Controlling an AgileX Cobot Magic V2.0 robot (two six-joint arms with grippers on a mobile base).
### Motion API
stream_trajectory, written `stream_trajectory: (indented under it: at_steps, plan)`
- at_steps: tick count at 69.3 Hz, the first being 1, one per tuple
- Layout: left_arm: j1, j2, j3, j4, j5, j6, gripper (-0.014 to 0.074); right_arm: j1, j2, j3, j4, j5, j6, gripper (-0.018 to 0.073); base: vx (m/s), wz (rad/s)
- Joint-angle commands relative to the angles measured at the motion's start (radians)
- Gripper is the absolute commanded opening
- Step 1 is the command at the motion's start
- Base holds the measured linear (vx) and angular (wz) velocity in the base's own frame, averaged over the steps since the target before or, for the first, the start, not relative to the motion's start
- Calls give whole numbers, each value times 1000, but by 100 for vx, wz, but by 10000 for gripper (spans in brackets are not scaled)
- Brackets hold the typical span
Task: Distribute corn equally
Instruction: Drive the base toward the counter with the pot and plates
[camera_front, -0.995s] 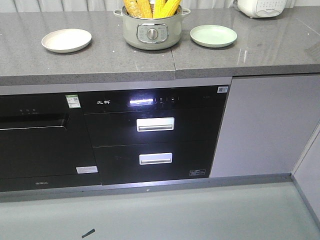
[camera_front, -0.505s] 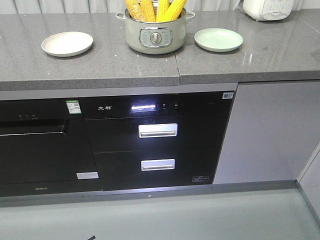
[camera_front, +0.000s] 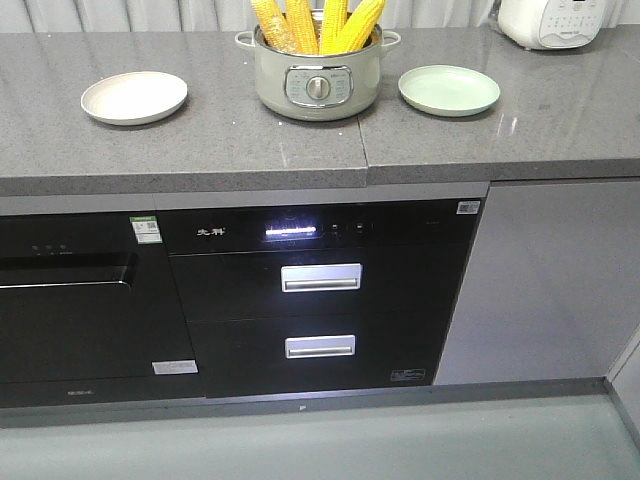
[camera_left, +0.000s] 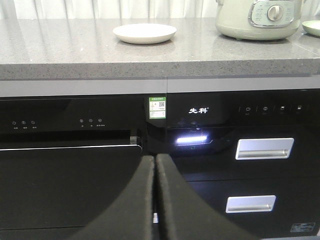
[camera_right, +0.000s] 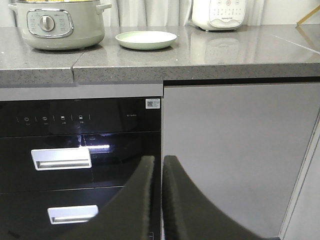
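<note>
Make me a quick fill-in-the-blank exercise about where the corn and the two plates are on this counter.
1. All the corn cobs stand upright in the electric ____, none on a plate.
2. In the front view, the cream plate lies at the ____ end of the countertop.
3. The second plate, on the other side of the cobs, is pale ____.

Missing words: pot; left; green.
</note>
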Motion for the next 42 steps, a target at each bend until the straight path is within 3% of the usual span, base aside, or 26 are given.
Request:
stream_trajectory:
  at_steps: [1, 42]
  plan:
    - [-8, -16, 1, -6, -78, -8, -9, -8, 0, 5, -8, -78, -2, -8, 10, 2]
    - [-8, -16, 1, -6, -78, -8, -9, -8, 0, 5, -8, -74, -2, -8, 10, 2]
